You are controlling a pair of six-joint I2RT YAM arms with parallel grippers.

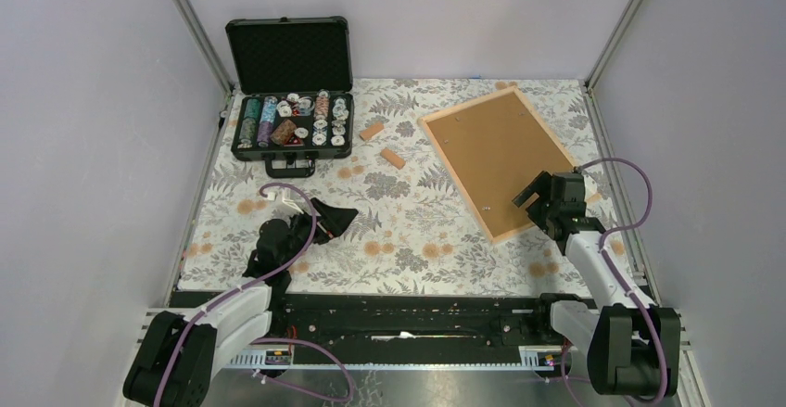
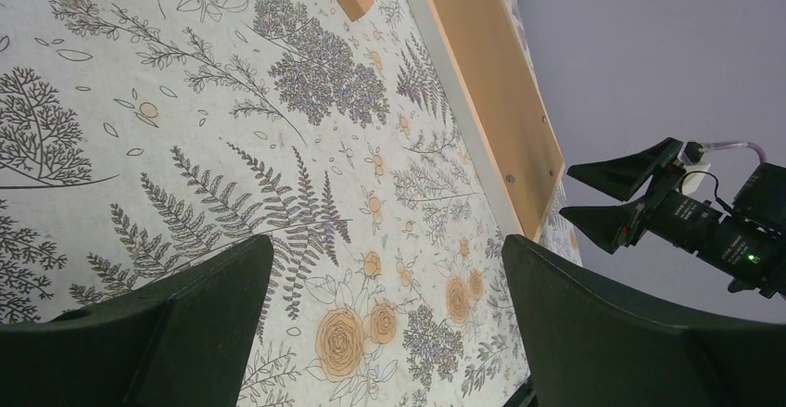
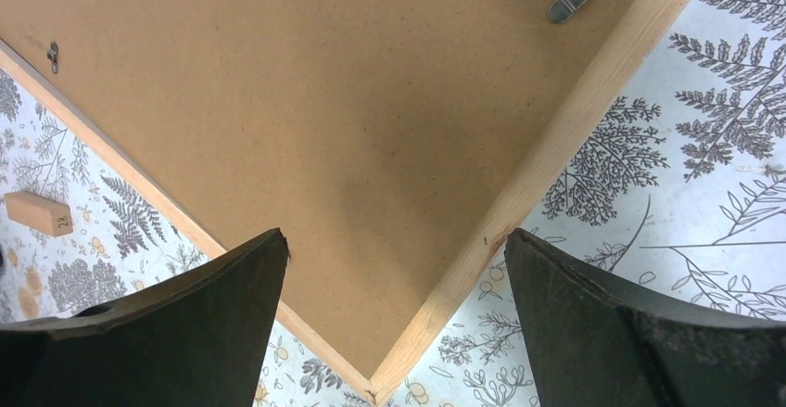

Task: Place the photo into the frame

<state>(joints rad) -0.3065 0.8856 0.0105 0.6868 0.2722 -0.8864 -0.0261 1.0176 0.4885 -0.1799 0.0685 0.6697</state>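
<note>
Overhead, the frame [image 1: 455, 178] lies apparently face down at the far right of the floral-covered worktop [image 1: 408, 240], with a brown backing board [image 1: 496, 152] filling it. The right fingers [image 3: 213, 305] hang spread wide above its near corner, gripping nothing. The left fingers [image 2: 185, 314], equally wide and empty, hover at near left. Two wooden blocks [image 1: 392, 158] lie between the frame and an open chip case [image 1: 289, 55].
</note>
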